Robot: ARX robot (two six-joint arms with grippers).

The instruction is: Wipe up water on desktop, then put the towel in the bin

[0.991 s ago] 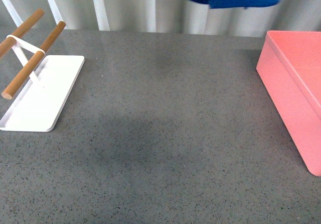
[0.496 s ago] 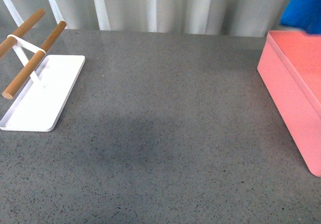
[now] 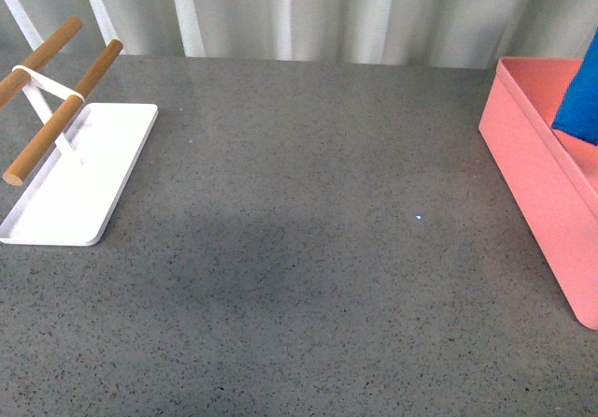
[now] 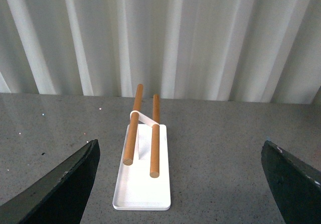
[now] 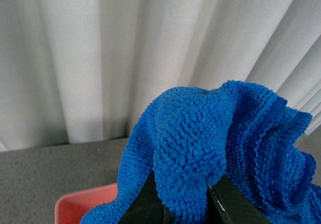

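The surface (image 3: 308, 249) shows no puddle, only a faintly darker patch in its middle, so the wiping looks finished. What remains is the drop. The towel (image 5: 210, 153) hangs bunched from the right gripper (image 5: 188, 206), whose fingers are clamped on the blue cloth. In the front view a corner of it hangs over the open bin (image 3: 537, 169), apparently not yet let go. The left gripper (image 4: 180, 184) is spread wide and empty, facing the white tray (image 4: 140, 194) with wooden bars.
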